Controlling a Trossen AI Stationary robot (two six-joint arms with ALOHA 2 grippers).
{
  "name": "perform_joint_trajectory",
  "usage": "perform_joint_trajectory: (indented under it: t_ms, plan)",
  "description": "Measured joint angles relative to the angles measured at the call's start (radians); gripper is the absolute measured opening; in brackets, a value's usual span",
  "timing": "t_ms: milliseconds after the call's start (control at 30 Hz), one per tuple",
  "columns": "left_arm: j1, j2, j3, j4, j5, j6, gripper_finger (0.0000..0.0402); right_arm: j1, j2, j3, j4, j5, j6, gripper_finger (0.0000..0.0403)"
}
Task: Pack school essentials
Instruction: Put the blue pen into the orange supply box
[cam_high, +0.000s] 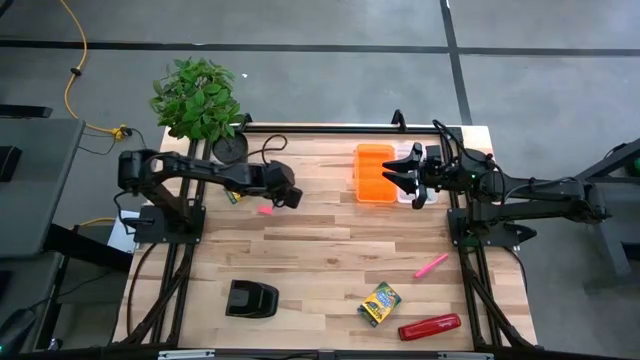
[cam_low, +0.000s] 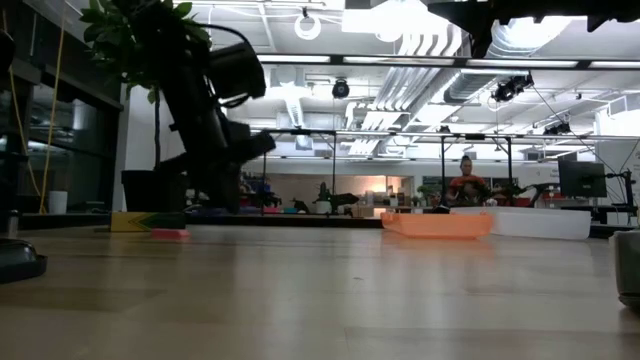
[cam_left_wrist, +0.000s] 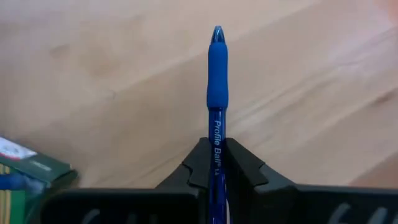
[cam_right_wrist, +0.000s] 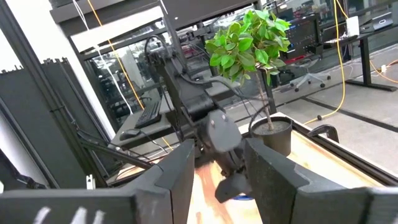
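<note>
Two arms: both reach over the wooden counter (cam_high: 320, 240) from its two sides.
Left hand (cam_left_wrist: 216, 163): clenched tight on a blue pen (cam_left_wrist: 217, 81), near the back left of the counter; the pen sticks out past the fingertips.
Blue pen: held just above the wood, its soft grip and tip pointing away from the hand.
Right hand (cam_high: 408, 175): fingers spread apart and holding nothing, hanging over the back right of the counter, at the side of the orange tray (cam_high: 374, 172).
Orange tray: sits at the back, a bit right of the middle, well apart from the left hand.
Pink eraser (cam_high: 265, 209): tiny, lying on the wood just beside the left hand.
Crayon box by the left arm (cam_left_wrist: 22, 180): green and yellow, close to the left hand; from above the arm covers most of it.
Second crayon box (cam_high: 380, 303): lies near the front, right of the middle.
Pink pen (cam_high: 431, 266): lies slanted near the right edge, between the tray and the front.
Red stapler (cam_high: 430, 326): at the front right, just beside the second crayon box.
Black block (cam_high: 250, 298): at the front left, well apart from everything else.
Plant (cam_high: 198, 96): leafy and green, in a dark pot at the back left corner, behind the left arm.
Between pen and tray: bare wood.
Room behind: a person (cam_low: 466, 184) in an orange top shows far off.
</note>
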Motion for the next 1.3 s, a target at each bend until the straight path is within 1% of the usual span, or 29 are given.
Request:
perform_joint_trajectory:
  t_ms: [133, 367, 467, 600, 700, 767, 867, 933, 1033, 1167, 1300]
  plan:
    - [0.000, -0.073, 0.001, 0.010, 0.009, 0.036, 0.0010, 0.000, 0.000, 0.000, 0.000, 0.000, 0.000, 0.0135]
    - [-0.018, -0.243, 0.003, 0.073, 0.121, 0.171, 0.0010, 0.000, 0.000, 0.000, 0.000, 0.000, 0.049, 0.0135]
    - [-0.044, -0.321, 0.003, 0.158, 0.127, 0.216, 0.0010, 0.000, 0.002, 0.000, 0.001, -0.005, 0.067, 0.0135]
    - [-0.084, -0.408, 0.003, 0.313, 0.127, 0.276, 0.0010, 0.000, 0.024, 0.000, 0.001, -0.009, 0.123, 0.0135]
    - [-0.116, -0.452, 0.004, 0.439, 0.127, 0.325, 0.0010, 0.000, 0.064, 0.000, 0.025, -0.048, 0.181, 0.0135]
    - [-0.139, -0.463, 0.005, 0.525, 0.127, 0.351, 0.0010, 0.005, 0.105, -0.001, 0.076, -0.078, 0.208, 0.0135]
    - [-0.173, -0.464, 0.005, 0.637, 0.127, 0.388, 0.0010, 0.033, 0.187, -0.001, 0.223, -0.087, 0.199, 0.0135]
    - [-0.195, -0.447, 0.006, 0.698, 0.115, 0.402, 0.0010, 0.055, 0.248, -0.001, 0.339, -0.077, 0.175, 0.0135]
    - [-0.224, -0.418, 0.004, 0.742, 0.100, 0.416, 0.0010, 0.081, 0.336, 0.001, 0.472, -0.042, 0.160, 0.0135]
    - [-0.249, -0.378, 0.005, 0.810, 0.094, 0.405, 0.0010, 0.106, 0.441, 0.071, 0.507, -0.007, 0.158, 0.0135]
    - [-0.263, -0.341, 0.005, 0.843, 0.092, 0.379, 0.0010, 0.114, 0.520, 0.174, 0.482, -0.007, 0.129, 0.0135]
